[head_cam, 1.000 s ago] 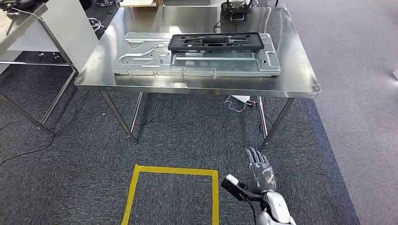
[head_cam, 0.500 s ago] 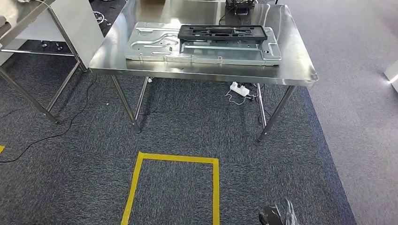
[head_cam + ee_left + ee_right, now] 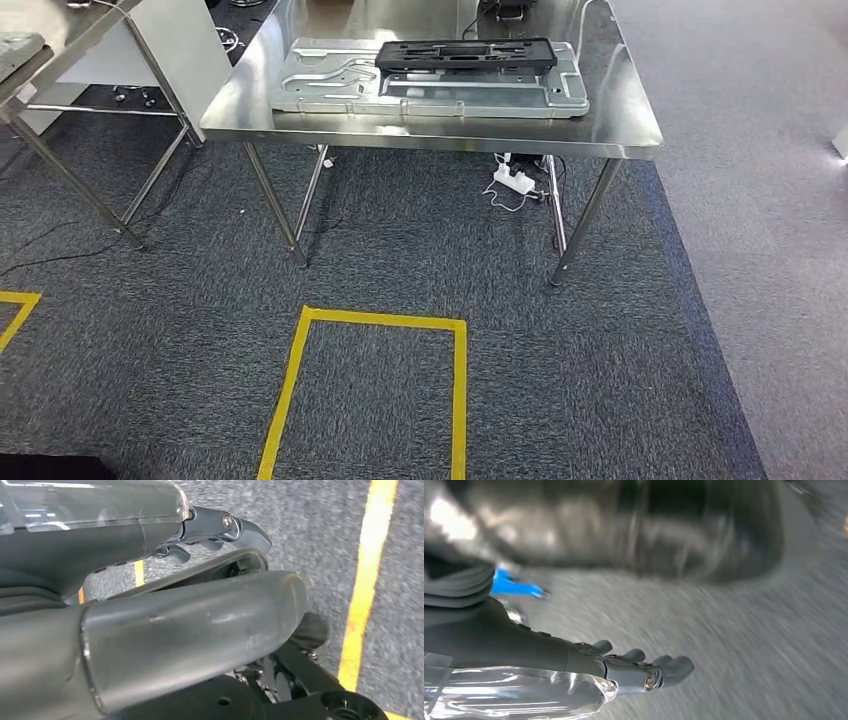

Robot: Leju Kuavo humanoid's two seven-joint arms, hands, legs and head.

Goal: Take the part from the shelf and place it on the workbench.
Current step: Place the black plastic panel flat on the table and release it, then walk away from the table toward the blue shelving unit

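A long black plastic part [image 3: 465, 54] lies on a grey pressed-metal plate [image 3: 330, 85] on the steel workbench [image 3: 430, 138], ahead of me in the head view. In the left wrist view my left hand [image 3: 215, 527] hangs over dark carpet, its fingers stretched out and holding nothing. The right wrist view is blurred; there my right hand [image 3: 624, 665] also has its fingers extended with nothing in them.
A yellow tape rectangle [image 3: 305, 380] marks the carpet in front of the workbench, and another tape corner [image 3: 15, 310] lies at the left. A white power strip [image 3: 515, 181] with cables sits under the workbench. A second steel table [image 3: 60, 40] stands at the left.
The whole picture has shifted: the camera moved, so the workbench sits higher and farther off. My right hand, raised in the head view a second ago, has dropped out of it.
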